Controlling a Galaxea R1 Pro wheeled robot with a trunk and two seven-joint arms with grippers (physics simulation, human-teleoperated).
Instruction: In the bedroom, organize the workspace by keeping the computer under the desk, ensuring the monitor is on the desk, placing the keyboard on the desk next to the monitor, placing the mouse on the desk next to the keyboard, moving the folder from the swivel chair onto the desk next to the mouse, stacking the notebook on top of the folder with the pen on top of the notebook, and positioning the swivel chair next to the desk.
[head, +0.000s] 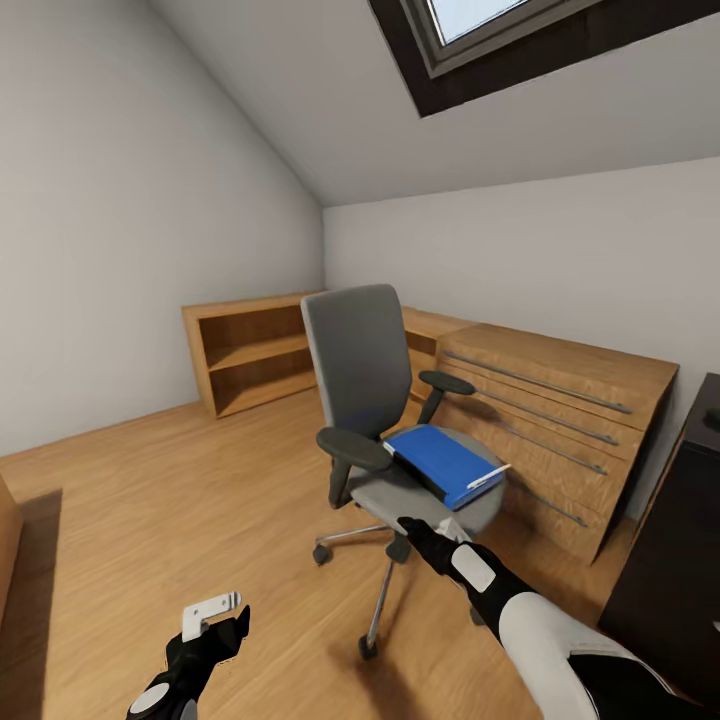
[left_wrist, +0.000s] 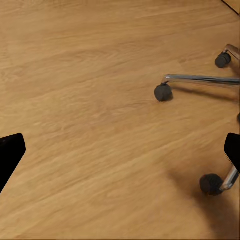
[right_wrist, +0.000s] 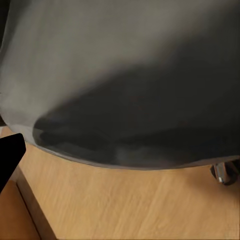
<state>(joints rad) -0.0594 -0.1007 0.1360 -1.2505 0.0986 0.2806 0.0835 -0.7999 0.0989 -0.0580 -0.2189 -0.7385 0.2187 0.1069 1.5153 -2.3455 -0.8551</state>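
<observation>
From the head camera, your right gripper (head: 412, 527) sits at the swivel chair's (head: 362, 380) seat edge; I cannot tell its jaw state. The folder (head: 443, 463) with the pen (head: 488, 477) lies just beyond; a nudge could roll the chair away.

Left wrist: the left gripper (left_wrist: 120, 150) is spread wide over bare floor, casters ahead.

Right wrist: the seat looms close; you risk striking it.

Black armrests (head: 356, 449) flanking the folder (head: 444, 464); open room above.
</observation>
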